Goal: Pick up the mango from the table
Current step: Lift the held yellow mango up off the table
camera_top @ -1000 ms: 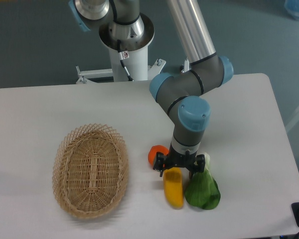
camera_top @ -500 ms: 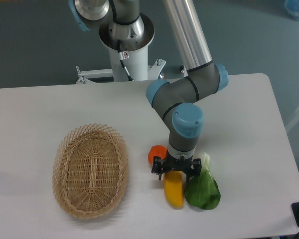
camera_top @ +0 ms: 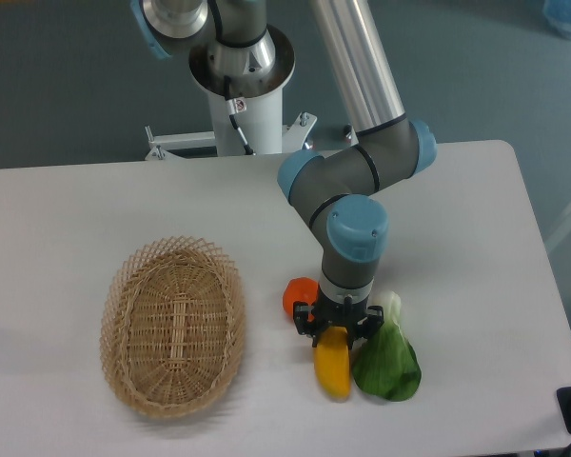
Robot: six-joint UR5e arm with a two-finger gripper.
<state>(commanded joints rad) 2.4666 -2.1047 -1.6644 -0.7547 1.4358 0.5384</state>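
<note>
Both my jaws (camera_top: 336, 327) pinch the mango's (camera_top: 332, 365) upper end, seemingly closed on it, on the desk (camera_top: 457, 238).

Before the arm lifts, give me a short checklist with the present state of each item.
1. Pincer over the mango's upper end: ok.
2. Fingers closed firmly on the mango: cannot tell; they sit close around it, but contact is hidden.
3. Mango lying on the table, not yet lifted: ok.
4. Orange fruit clear of the pincer: not ok; it sits right beside the right finger.
5. Green leafy vegetable clear of the mango: not ok; it lies against the mango's left side.
6. Wicker basket away from the lift path: ok.
</note>
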